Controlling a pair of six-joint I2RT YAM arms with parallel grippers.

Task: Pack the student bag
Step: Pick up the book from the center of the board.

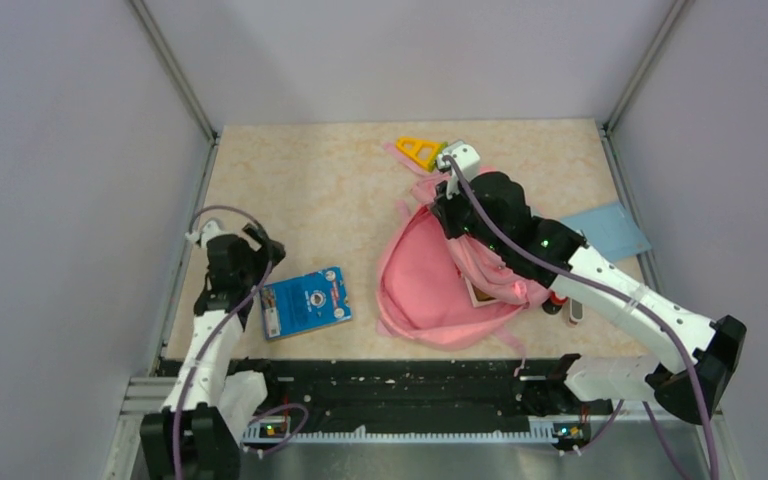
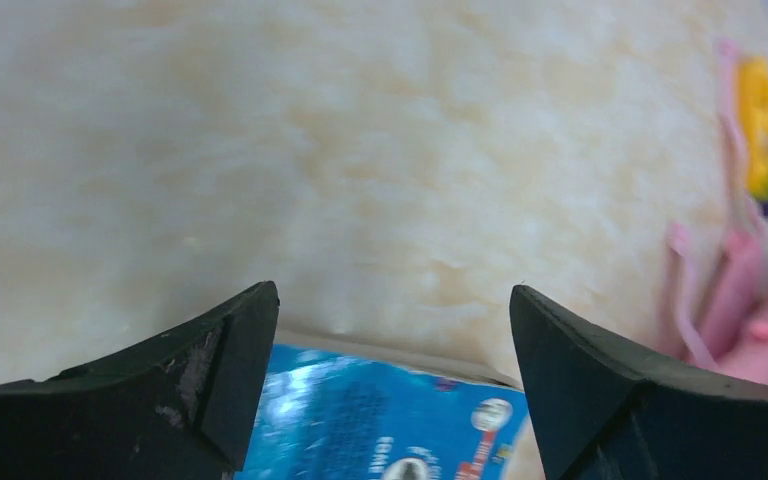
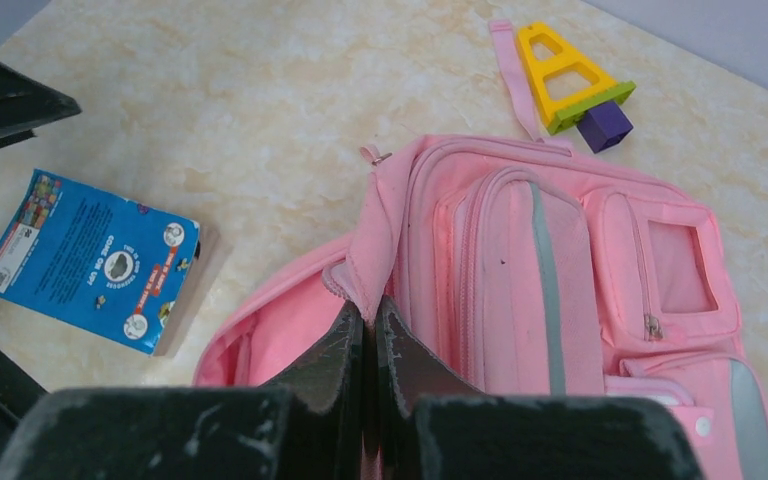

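One soft pink student bag [image 3: 560,300] lies toward the worktop's [image 1: 310,180] right edge, its fabric rim pinched in the right claw [image 3: 370,315]. The left claw [image 2: 392,295] gapes over one flat blue book [image 1: 305,303].

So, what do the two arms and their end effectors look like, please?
Both arms are black at the joints with white link covers: the left arm and the right arm. A thin purple cable runs along each. The right arm shows a small green light. The end effector fingers are black, broad, tapering wedges, with scuffed, whitish marks.
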